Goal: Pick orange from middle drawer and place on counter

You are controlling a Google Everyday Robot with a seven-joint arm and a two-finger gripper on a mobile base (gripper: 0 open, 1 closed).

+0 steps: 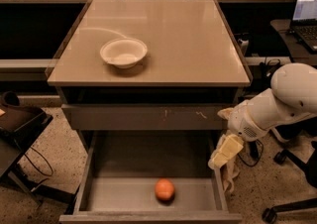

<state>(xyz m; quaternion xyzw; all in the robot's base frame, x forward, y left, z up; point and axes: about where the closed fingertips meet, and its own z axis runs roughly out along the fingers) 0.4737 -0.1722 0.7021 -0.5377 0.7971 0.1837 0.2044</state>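
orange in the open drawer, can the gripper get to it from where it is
Probably yes. The orange lies alone near the front of the pulled-out middle drawer, with nothing above it, and the gripper hangs right by the drawer's right wall.

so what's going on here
A robot arm is after the orange, which lies near the front of the open drawer. The gripper hangs by the drawer's right wall, apart from the orange. Nothing has been picked up yet. The counter above holds a white bowl.
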